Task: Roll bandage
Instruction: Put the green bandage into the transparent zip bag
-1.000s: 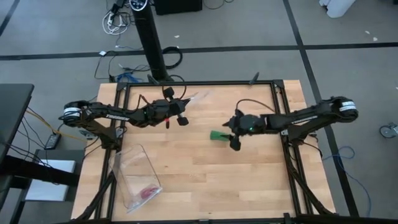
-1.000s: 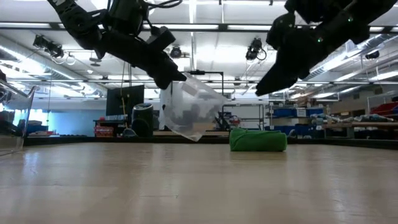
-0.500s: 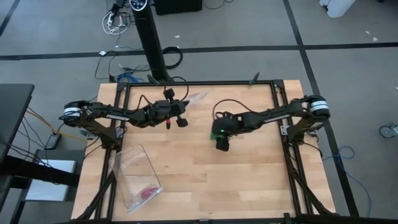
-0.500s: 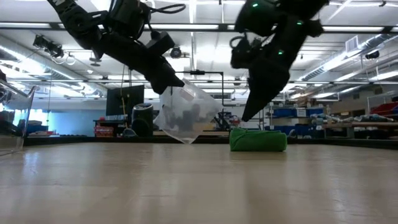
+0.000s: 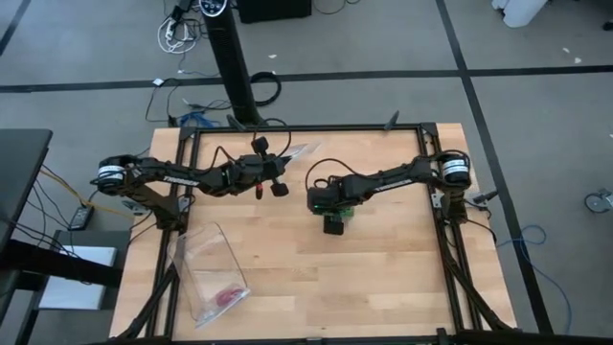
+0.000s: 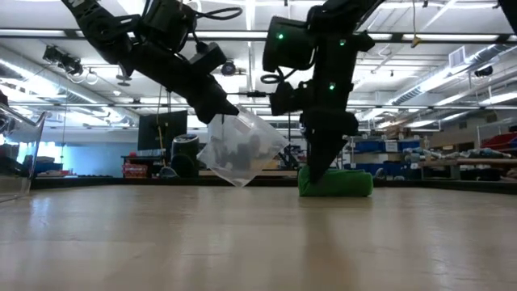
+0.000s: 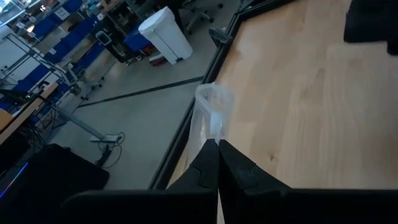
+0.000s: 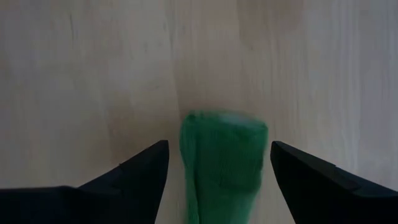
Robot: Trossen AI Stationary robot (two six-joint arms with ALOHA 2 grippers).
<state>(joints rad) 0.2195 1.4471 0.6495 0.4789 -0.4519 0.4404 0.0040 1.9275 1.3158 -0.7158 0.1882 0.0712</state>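
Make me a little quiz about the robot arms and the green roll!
1. True or false: the right gripper is open, with the rolled green bandage between its fingers.
2. What does the left gripper hold? A) a clear plastic bag B) the bandage C) nothing
3. Fill in: a second clear bag lies on the table with a small ____ item inside.

Key: 1 true; 2 A, the clear plastic bag, held up off the table; 3 pink.

Grey floor [image 5: 536, 57], strip-lit ceiling [image 6: 258, 32]
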